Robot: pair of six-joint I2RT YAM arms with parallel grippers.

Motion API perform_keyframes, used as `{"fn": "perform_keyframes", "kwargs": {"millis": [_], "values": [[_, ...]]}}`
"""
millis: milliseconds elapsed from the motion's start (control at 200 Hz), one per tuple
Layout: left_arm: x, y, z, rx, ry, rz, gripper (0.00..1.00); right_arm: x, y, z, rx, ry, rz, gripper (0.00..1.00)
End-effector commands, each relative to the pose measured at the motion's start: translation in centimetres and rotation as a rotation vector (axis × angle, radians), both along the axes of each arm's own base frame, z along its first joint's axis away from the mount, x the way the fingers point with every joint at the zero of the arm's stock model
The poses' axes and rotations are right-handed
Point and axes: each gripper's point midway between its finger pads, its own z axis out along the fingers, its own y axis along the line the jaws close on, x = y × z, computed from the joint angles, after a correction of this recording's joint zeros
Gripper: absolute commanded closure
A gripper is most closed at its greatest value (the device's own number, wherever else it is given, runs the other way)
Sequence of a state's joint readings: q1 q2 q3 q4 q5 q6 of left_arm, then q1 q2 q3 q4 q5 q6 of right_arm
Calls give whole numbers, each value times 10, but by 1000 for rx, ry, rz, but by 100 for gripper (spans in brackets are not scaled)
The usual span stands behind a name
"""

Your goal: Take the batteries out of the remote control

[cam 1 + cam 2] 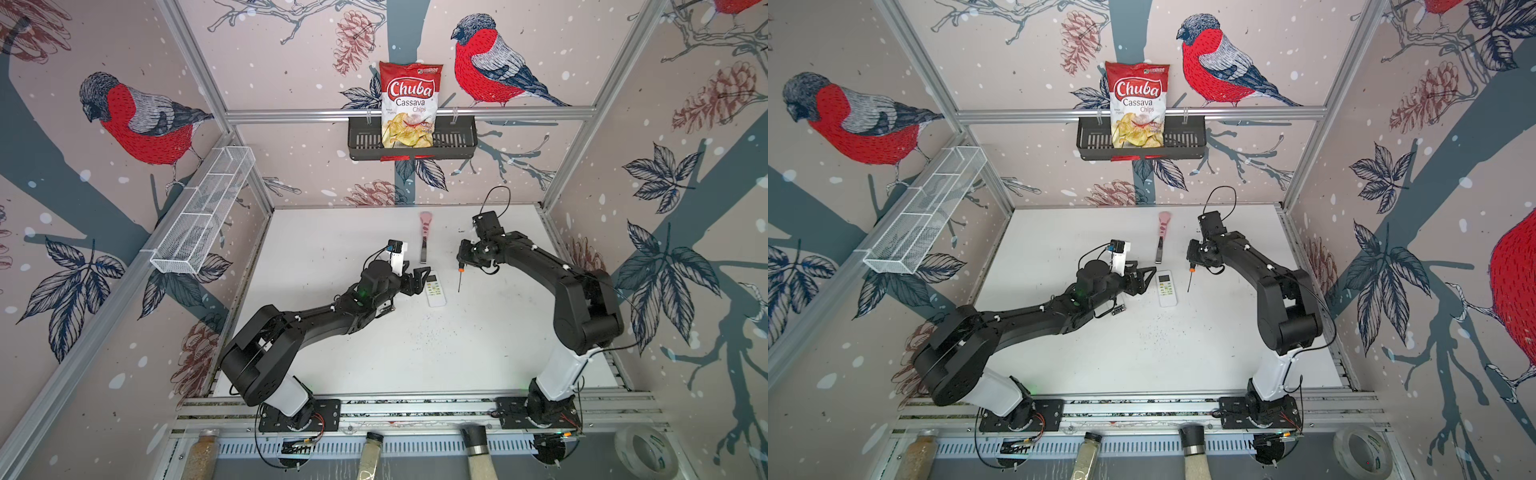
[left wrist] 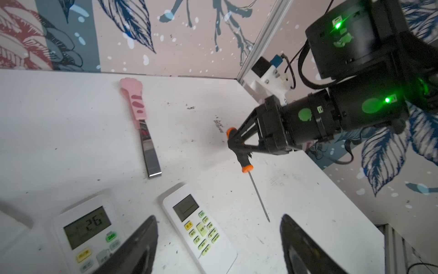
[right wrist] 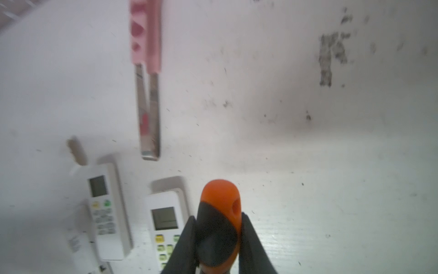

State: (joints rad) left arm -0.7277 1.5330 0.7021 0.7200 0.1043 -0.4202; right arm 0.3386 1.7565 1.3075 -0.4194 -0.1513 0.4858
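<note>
In a top view a battery (image 1: pixel 1118 309) lay on the table (image 1: pixel 1183 353) beside the left arm: probably light, rigid, roll-prone, best pinched mid-barrel. Left wrist view: the left gripper's (image 2: pixel 218 218) fingers were spread near the blank remote (image 2: pixel 196 225). Right wrist view: the right gripper (image 3: pixel 218 217) pinched the screwdriver (image 3: pixel 220 197).

A red-and-white Chuba chips bag (image 1: pixel 409 104) stands in a black basket (image 1: pixel 457 143) on the back wall, and a white wire shelf (image 1: pixel 203 216) hangs on the left wall. On the white table (image 1: pixel 374 353) lies a pink-handled metal tool (image 1: pixel 424 239). Just right of it, an orange-and-black screwdriver (image 1: pixel 460 270) points tip-down. Jars (image 1: pixel 202 455) and a tape roll (image 1: pixel 646 455) sit along the front.
</note>
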Motion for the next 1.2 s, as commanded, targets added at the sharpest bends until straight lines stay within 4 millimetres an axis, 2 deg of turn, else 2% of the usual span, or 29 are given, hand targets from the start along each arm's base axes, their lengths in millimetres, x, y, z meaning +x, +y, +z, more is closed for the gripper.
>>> {"fn": "perform_keyframes", "kwargs": {"millis": [0,70,155,240,430,625,856,1021,1196], "values": [[-9,-3,46,-150,-173,-19,19,15,19,45,174,-116,-44,94],[-3,-1,46,-144,-188,34,19,19,21,64,242,-165,-84,94],[-1,-10,46,-136,-214,33,19,22,26,82,315,-205,-106,94],[3,-23,42,-116,-232,21,19,26,34,95,339,-236,-117,95],[18,-37,40,-130,-258,36,24,28,50,115,420,-278,-117,96],[35,-40,36,-100,-270,90,32,26,66,123,447,-278,-77,96],[49,-47,29,-78,-258,98,47,21,75,117,464,-257,-46,96],[57,-40,20,-90,-237,142,51,16,81,114,470,-241,-22,95],[62,-33,25,-129,-232,171,61,10,83,114,470,-240,-13,96]]}}
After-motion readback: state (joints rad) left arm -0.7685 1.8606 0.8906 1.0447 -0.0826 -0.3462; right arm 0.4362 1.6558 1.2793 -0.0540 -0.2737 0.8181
